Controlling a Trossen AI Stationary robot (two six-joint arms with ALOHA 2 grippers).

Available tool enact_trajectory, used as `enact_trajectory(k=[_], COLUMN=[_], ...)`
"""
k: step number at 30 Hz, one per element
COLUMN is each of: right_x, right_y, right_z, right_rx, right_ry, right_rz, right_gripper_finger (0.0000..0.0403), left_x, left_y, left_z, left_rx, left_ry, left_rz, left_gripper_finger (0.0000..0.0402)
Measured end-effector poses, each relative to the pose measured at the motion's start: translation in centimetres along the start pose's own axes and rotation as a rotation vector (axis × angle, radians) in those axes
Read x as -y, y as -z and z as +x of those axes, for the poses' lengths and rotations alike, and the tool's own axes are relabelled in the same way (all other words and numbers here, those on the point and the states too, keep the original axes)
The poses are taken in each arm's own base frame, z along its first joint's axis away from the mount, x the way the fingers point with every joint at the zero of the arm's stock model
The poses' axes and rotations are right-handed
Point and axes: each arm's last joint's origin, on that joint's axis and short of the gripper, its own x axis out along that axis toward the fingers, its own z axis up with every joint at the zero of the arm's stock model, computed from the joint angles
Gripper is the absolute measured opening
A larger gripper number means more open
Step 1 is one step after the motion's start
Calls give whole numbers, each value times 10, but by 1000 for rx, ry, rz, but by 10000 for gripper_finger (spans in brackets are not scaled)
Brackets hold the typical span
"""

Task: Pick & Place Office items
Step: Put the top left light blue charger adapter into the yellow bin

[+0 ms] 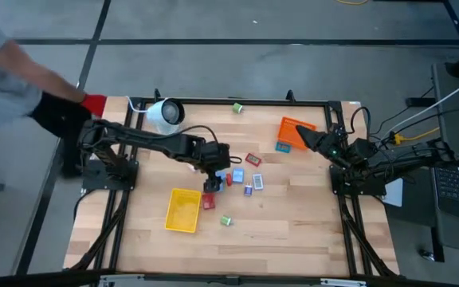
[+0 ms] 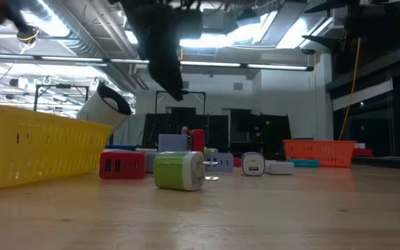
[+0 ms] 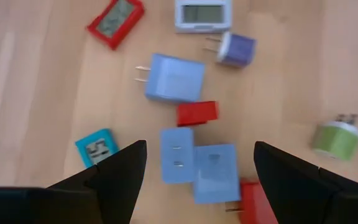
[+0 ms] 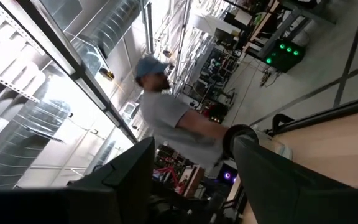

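My left gripper [image 3: 194, 163] hangs spread over the office items [image 1: 241, 177] clustered mid-table beside the yellow tray [image 1: 183, 210]; best to centre on one light blue block [image 3: 178, 155] before descending, since its neighbours touch it.

Wooden table [image 1: 293, 223] — trays [image 1: 183, 210], office items [image 1: 248, 182]
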Motion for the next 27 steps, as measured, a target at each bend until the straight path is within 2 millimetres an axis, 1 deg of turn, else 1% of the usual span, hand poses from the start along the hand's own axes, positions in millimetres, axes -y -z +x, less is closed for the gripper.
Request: enact_trajectory(k=[5,9,20,23,25,27], right_x=[0,0,0,0,0,0], right_y=[0,0,0,0,0,0], right_z=[0,0,0,0,0,0], right_rx=[0,0,4,8,10,10], right_ry=[0,0,2,5,6,6], right_rz=[-18,-18,-17,-18,-21,-21], right_gripper_finger=[227,226,226,226,226,226], left_x=[0,-6,-10,-12,-13,-14], left_y=[5,7,12,14,14,14], left_z=[27,47,69,75,78,81], left_rx=[-87,-138,-194,-216,-219,-222], left_ry=[-21,-38,-45,-43,-40,-32], left_rz=[29,16,13,2,-2,-14], left_gripper_finger=[293,292,290,271,245,209])
